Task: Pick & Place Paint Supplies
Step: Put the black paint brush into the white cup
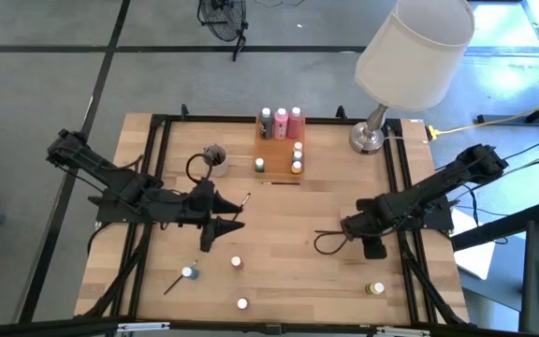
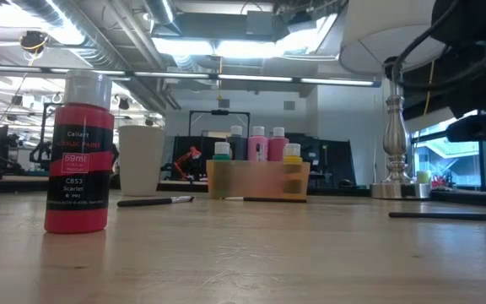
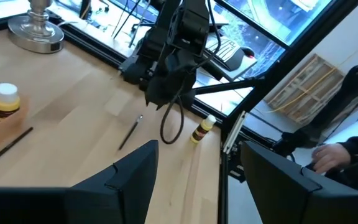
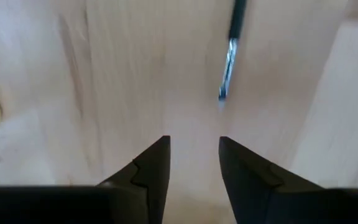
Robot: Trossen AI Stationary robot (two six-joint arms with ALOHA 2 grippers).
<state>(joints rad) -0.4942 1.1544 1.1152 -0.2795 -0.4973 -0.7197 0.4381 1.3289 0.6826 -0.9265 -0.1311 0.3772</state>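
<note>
**Thin brush under the right arm, loose pots waiting**

The right gripper (image 4: 194, 162) hangs low over the table (image 1: 279, 281), jaws parted and empty, with a thin dark paintbrush (image 4: 229, 53) lying flat just ahead of them. The brush looks light, stiff and slender; lying flush on the wood, it will probably want a pinch across the middle of its handle, jaws straddling it, since a hold near one end would likely let it tip or swing.

The left gripper (image 1: 221, 223) sits over the table's left half, jaws wide apart and holding nothing. The loose paint pots (image 1: 236, 262) scattered toward the near edge look small, rigid and light, with smooth sides that may slip; a grip around the body below the white cap seems safest. The orange tray (image 1: 274, 150) at the far side already holds three squeeze bottles (image 1: 281, 122) and a few pots.
</note>
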